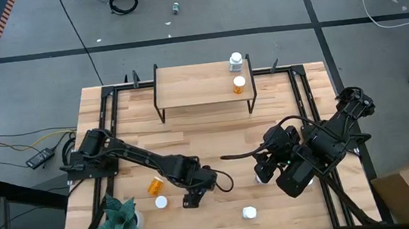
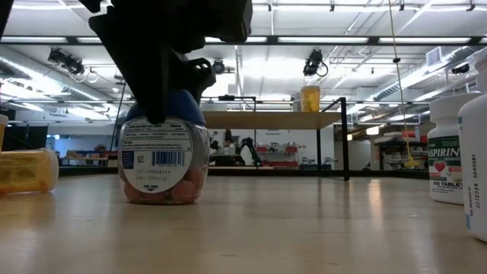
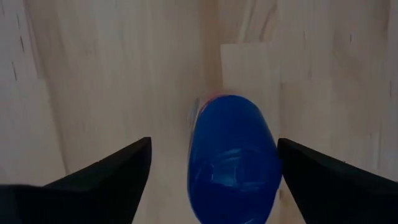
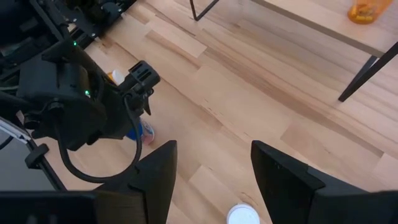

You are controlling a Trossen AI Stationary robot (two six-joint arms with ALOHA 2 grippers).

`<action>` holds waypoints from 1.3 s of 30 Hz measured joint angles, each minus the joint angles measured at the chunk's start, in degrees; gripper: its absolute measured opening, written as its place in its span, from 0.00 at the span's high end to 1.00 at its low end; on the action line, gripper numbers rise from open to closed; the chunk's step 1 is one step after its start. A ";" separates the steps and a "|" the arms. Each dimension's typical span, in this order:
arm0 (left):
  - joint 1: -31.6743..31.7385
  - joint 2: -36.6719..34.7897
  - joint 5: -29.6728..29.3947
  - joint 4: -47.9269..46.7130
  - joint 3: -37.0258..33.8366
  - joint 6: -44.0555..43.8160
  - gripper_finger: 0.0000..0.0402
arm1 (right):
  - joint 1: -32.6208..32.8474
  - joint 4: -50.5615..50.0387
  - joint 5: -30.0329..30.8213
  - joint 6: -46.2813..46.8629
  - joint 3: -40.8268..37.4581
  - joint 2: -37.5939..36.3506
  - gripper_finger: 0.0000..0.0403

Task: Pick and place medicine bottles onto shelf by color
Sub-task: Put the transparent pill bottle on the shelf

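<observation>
A: Left claw (image 3: 211, 180) status?
B: Spread, straddling the blue-lidded bottle (image 3: 233, 158), no contact. Bottle stands upright on the table (image 1: 214, 136).
A: Right claw (image 4: 214, 180)?
B: Spread, empty, above a white cap (image 4: 242, 216).

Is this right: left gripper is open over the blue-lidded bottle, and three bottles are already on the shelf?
Not quite. The left gripper does sit open around the blue-lidded bottle, fingers clear of its sides in the left wrist view. But the shelf carries two bottles, not three: the high view shows a white bottle and an orange bottle at its right end.
</observation>
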 joint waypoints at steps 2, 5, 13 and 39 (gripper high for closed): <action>0.00 0.00 0.00 -0.64 0.00 -0.50 0.18 | 0.00 -0.01 0.00 0.03 0.00 0.00 0.47; -0.02 0.00 0.02 -1.39 0.00 -1.64 0.25 | 0.00 -0.01 0.00 0.06 0.00 0.00 0.47; -0.02 0.00 0.07 -1.36 0.00 -1.93 0.38 | 0.00 -0.01 0.00 0.10 0.00 0.00 0.47; 15.62 -1.67 -2.84 -22.74 24.47 11.98 0.50 | 0.00 -0.01 -0.55 1.26 0.00 0.00 0.47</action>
